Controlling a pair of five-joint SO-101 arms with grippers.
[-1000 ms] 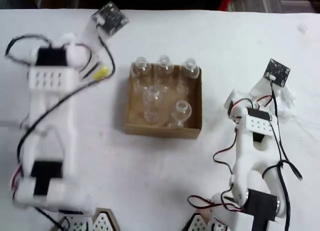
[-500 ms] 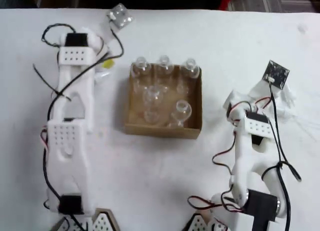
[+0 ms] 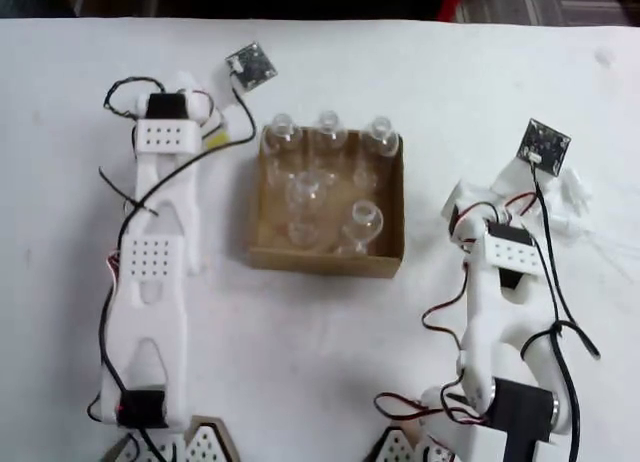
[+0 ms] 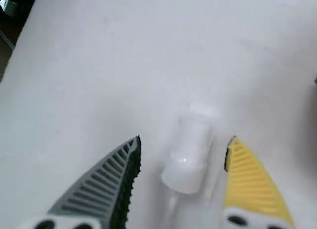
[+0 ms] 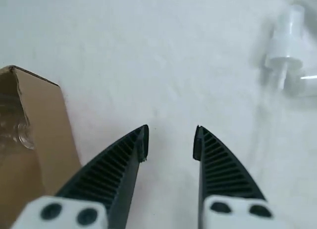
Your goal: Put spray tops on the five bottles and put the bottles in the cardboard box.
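Table (image 3: 420,72), white, lies under all of it. On the left, my left gripper (image 4: 184,140) points down at the table just off the far left corner of the cardboard box (image 3: 325,259). Its grey finger (image 4: 114,174) and yellow finger (image 4: 247,174) are spread wide. A white spray top (image 4: 187,157) lies on the table between them, nearer the yellow one, with a clear gap on the grey side. I am gripping nothing there.

In the middle stands the cardboard box, open at the top, with five clear bottles (image 3: 303,192) upright inside. Three are in a row along the far wall and two are nearer the front.

On the right, my right gripper (image 5: 171,135) hangs over bare table beside the box's right side. Its black fingers (image 5: 119,164) are parted about halfway and hold nothing. Farther right, a small cluster of spray tops (image 5: 282,55) lies on the table near that gripper, not touching it.
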